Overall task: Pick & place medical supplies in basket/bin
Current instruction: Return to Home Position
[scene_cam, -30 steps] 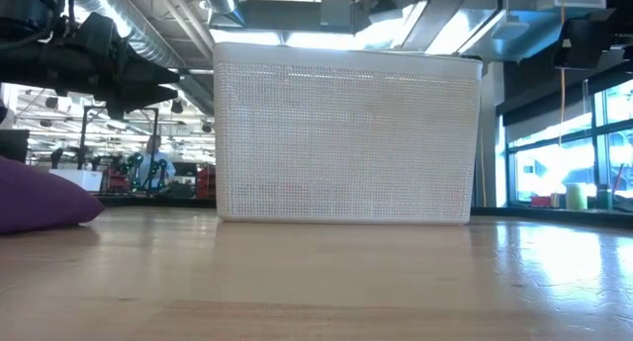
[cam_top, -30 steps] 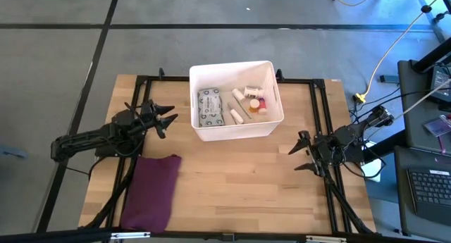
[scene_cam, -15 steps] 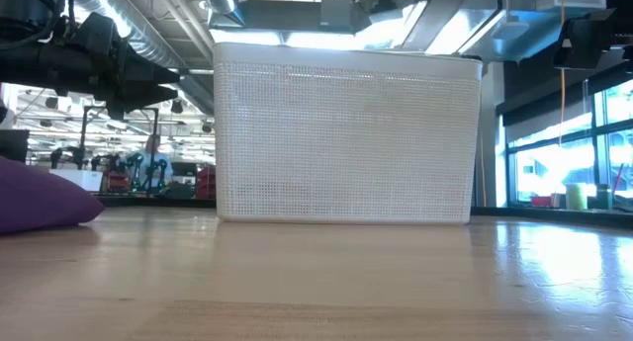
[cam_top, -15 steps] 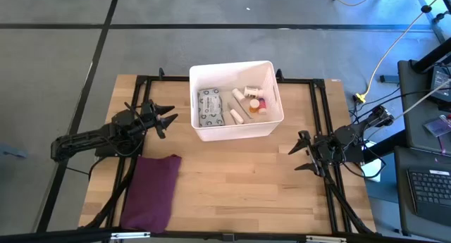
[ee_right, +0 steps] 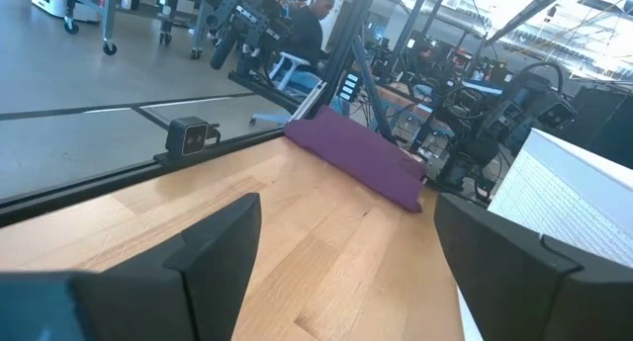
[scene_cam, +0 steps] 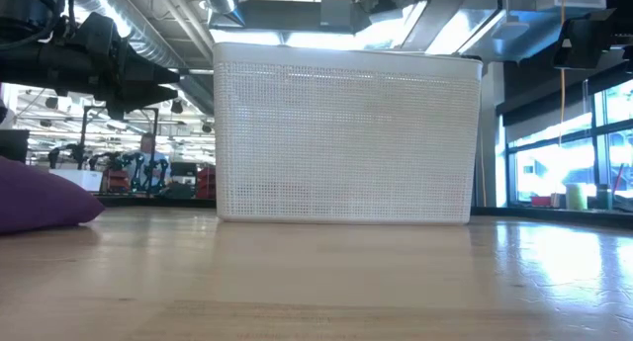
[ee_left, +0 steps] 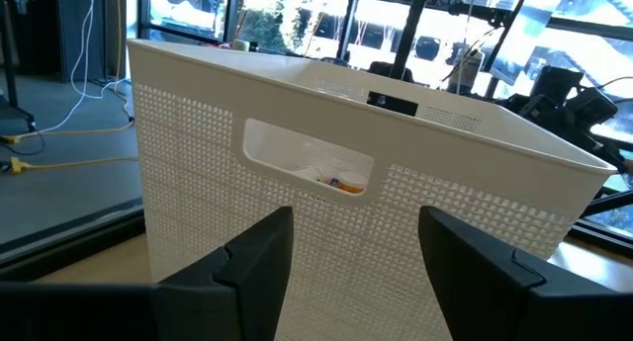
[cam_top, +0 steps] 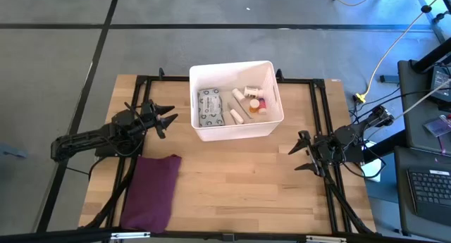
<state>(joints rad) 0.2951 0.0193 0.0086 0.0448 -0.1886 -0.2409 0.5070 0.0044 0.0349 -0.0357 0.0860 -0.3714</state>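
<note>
Lower left of the high view: maroon cloth (cam_top: 151, 190) lies flat on the table (cam_top: 239, 194). Mid-frame: left gripper (cam_top: 171, 121) sits at the left, just beside the white bin (cam_top: 236, 133) but apart from it. Right gripper (cam_top: 296, 153) sits at the right, well apart from it. Both wrist views show the fingers spread wide with nothing between them. Against the frames half a second and a second back, neither arm has shifted and no item has moved. Only a person (scene_cam: 148, 158) far behind the table in the low view has changed place. Judgement: arms parked, placing looks finished. Upper centre: the bin holds the grey-green packet (cam_top: 210, 107) at its left and the small bottles (cam_top: 250, 102) at its right. No supplies show on the bare wood. Count of small pieces uncertain, as they overlap. In the low view the bin wall hides all contents. The left wrist view gives only an orange-white sliver through the slot handle (ee_left: 309, 168).
</note>
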